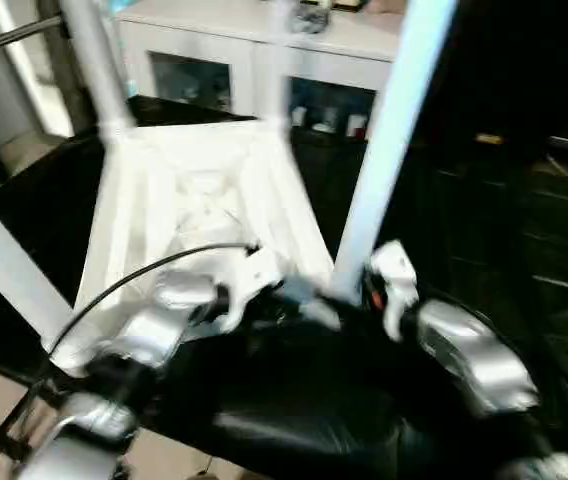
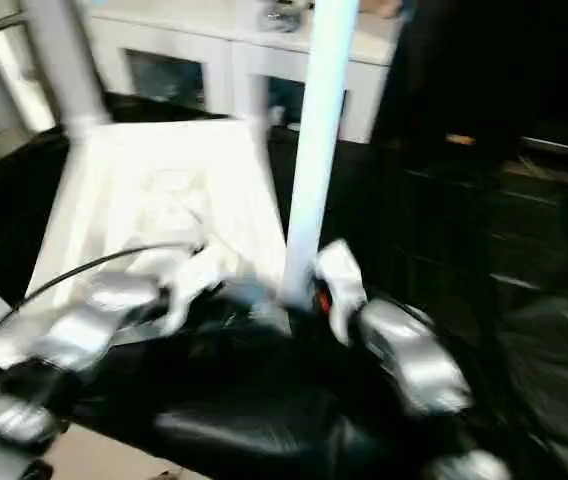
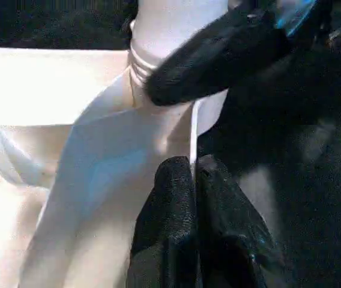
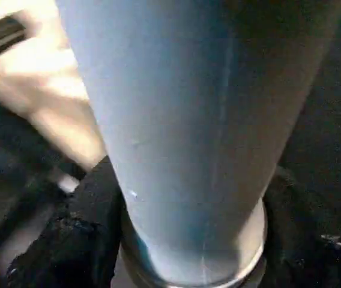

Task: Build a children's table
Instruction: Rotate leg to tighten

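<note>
overhead, upturned white table [image 1: 194, 200], legs up

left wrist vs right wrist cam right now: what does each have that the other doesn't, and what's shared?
Left wrist alone: the left gripper shut on a thin white rib of the tabletop, and a black finger of the right gripper pressed against the leg beside its ridged base.

Right wrist alone: a close look up the smooth tapered shaft from its collar, with dark floor behind.

Shared: the same white leg standing in the near corner socket.
</note>
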`<state>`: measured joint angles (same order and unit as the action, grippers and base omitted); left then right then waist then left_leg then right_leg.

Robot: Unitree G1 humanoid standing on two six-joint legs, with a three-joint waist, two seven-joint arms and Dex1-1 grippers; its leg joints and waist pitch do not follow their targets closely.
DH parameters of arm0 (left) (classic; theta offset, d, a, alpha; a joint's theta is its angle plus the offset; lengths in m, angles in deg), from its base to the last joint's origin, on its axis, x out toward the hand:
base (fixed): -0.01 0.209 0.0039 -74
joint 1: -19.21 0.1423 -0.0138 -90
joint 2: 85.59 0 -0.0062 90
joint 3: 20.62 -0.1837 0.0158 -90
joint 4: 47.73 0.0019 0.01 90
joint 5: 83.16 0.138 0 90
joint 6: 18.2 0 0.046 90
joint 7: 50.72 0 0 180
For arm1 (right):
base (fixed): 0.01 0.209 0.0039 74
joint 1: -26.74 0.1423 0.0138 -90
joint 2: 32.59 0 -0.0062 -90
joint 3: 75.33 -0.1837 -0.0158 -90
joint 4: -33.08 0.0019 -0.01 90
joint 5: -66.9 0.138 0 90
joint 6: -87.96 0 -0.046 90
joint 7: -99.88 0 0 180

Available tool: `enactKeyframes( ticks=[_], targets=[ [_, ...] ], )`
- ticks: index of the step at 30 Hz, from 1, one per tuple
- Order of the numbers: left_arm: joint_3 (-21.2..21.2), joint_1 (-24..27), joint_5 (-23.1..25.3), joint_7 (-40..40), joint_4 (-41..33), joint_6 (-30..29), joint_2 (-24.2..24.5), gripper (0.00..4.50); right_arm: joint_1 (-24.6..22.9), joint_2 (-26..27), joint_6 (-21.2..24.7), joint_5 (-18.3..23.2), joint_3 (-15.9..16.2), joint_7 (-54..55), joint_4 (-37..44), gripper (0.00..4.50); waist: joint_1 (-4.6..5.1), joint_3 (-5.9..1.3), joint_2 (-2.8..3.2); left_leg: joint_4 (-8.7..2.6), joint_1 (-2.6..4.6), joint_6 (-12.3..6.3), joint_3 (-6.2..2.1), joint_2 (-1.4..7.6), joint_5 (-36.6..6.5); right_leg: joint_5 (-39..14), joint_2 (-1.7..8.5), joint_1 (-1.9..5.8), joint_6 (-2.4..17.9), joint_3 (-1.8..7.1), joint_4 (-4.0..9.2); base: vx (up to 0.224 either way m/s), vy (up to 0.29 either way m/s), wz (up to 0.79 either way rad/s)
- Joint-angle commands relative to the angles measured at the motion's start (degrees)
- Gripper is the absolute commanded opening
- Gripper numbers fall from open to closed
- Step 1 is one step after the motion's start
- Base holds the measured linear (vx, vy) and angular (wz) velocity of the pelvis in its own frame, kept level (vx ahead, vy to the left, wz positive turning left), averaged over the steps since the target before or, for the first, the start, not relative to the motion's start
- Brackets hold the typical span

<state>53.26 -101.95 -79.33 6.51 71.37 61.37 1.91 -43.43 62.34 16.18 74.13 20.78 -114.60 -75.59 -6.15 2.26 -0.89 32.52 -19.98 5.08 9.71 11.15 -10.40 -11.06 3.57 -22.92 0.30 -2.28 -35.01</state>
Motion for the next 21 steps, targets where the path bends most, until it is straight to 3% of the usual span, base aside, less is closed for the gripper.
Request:
enactKeyframes(
  ticks=[1,3,4,5,8,11,15,21],
  targets=[
    [-0.2,-1.6,-1.3,-1.5,0.0,0.1,-2.4,0.0,-0.3,1.5,2.1,-0.8,0.7,3.3,-4.0,2.68,-0.3,-2.65,-0.38,-3.93,-0.13,0.13,-0.51,1.51,-13.6,-19.7,4.35,2.5,7.1,2.33,5.28,0.0,0.0,0.0],
    [0.2,-3.3,-0.8,-5.7,1.7,-1.5,-4.8,0.0,1.0,3.5,2.2,-0.7,-0.6,7.4,-6.2,2.68,-0.18,-2.73,-0.08,-3.82,-0.03,0.15,-0.43,1.46,-13.1,-17.5,4.23,2.35,7.9,2.37,5.14,0.0,0.0,0.0],
    [0.5,-4.1,-0.5,-7.6,2.7,-1.9,-6.0,0.0,1.5,4.6,1.6,-1.2,-0.6,8.7,-6.9,2.68,-0.23,-2.83,-0.15,-3.82,-0.17,0.3,-0.48,1.44,-12.3,-15.9,4.09,2.6,8.3,2.23,4.92,0.0,0.0,0.0],
    [0.4,-5.2,0.7,-10.8,4.5,-1.7,-7.9,0.0,2.3,6.4,-0.3,-2.7,0.6,9.8,-7.7,2.68,-0.28,-2.86,0.18,-3.77,-0.01,0.36,-0.47,1.5,-12.3,-15.1,4.15,2.44,8.5,2.28,4.9,0.0,0.0,0.0],
    [0.1,-5.8,1.1,-12.3,5.9,-1.1,-9.7,0.0,2.5,8.6,-3.0,-2.6,3.0,7.0,-7.3,2.68,-0.41,-3.03,-0.15,-3.53,-0.31,-0.34,-0.39,1.39,-10.7,-10.9,4.22,2.89,9.2,2.31,4.56,0.0,0.0,0.0],
    [0.0,-5.8,0.9,-11.7,5.9,-1.0,-9.7,0.0,2.5,9.0,-1.9,-1.3,2.7,5.7,-6.6,3.37,-0.52,-3.06,0.07,-3.43,-0.33,-1.38,-0.33,1.37,-9.7,-7.9,4.05,2.96,10.1,2.27,4.37,0.0,0.0,0.0],
    [-0.2,-4.9,-0.2,-8.8,4.7,-0.3,-8.1,0.0,1.9,6.8,-2.4,-1.4,4.2,1.9,-4.8,3.6,-0.48,-2.88,0.14,-3.74,-0.2,-1.07,-0.45,1.55,-12.4,-12.2,4.21,2.9,9.6,2.25,4.78,0.0,0.0,0.0],
    [-0.7,-2.4,-2.4,-0.4,1.1,1.9,-5.3,0.0,-0.9,1.4,-4.5,1.0,5.8,-8.9,0.7,3.6,-0.74,-2.89,-0.23,-3.58,-0.33,-2.66,-0.34,1.62,-11.0,-9.8,4.22,3.08,10.0,2.26,4.57,0.0,0.0,0.0]
  ],
)
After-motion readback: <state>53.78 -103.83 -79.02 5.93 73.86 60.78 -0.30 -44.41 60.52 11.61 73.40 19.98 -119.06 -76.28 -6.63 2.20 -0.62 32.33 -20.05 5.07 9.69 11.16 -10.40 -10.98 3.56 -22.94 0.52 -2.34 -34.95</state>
